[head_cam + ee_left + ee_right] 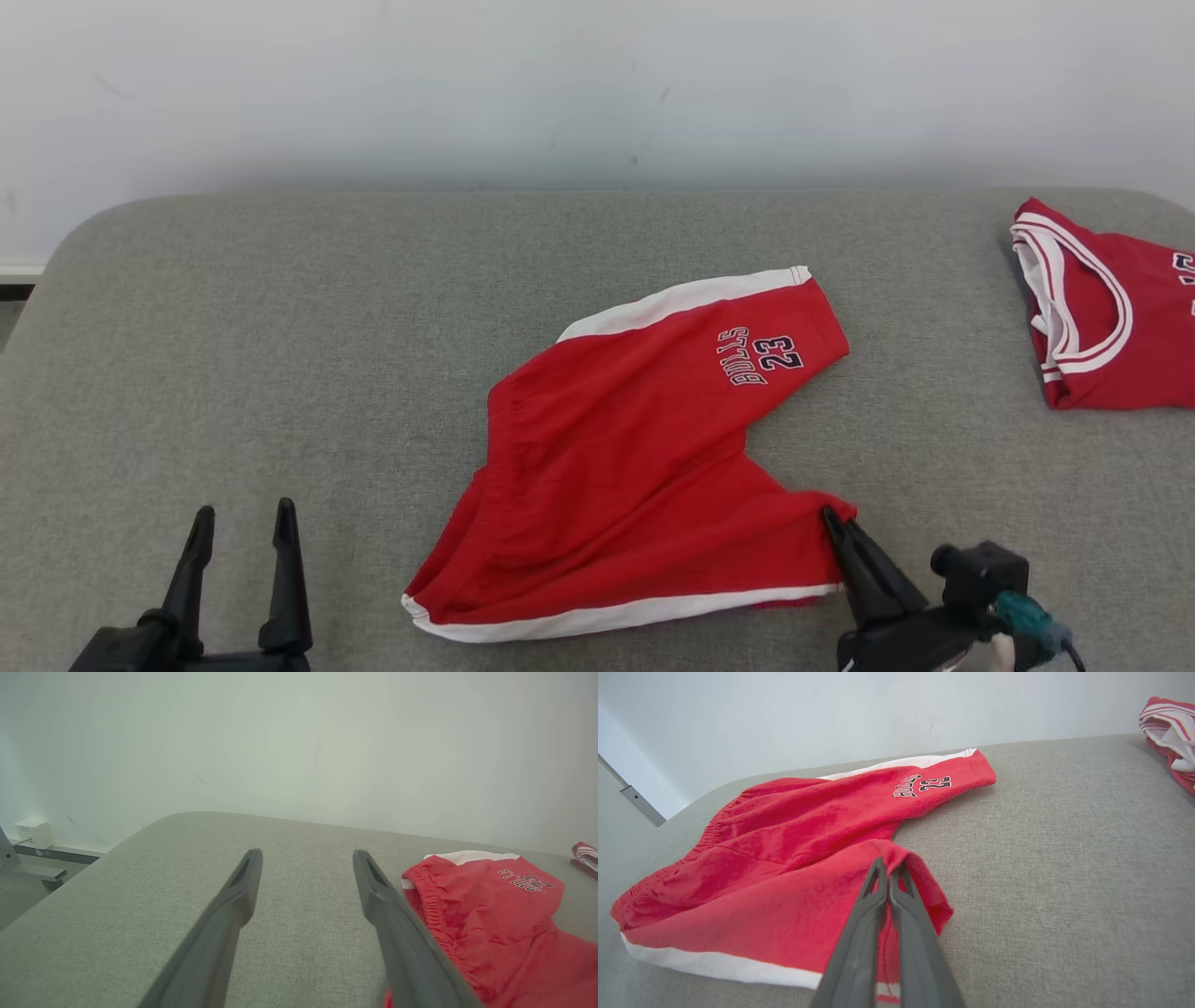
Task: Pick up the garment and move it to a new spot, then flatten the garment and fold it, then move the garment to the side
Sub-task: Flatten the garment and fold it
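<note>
The garment [616,467] is a pair of red shorts with white side stripes and "BULLS 23" printed on one leg. It lies spread on the grey padded table [280,327], waistband to the left. My right gripper [831,518] is at the hem corner of the near leg. In the right wrist view its fingers [873,896] are pressed together, with the red cloth [784,858] bunched up around their tips. My left gripper [245,523] stands open at the lower left, apart from the shorts. The waistband [434,900] lies just right of its right finger [373,891].
A second red garment with white trim [1102,308] lies folded at the table's far right. A white wall rises behind the table. Bare grey surface stretches to the left of the shorts and between the two garments.
</note>
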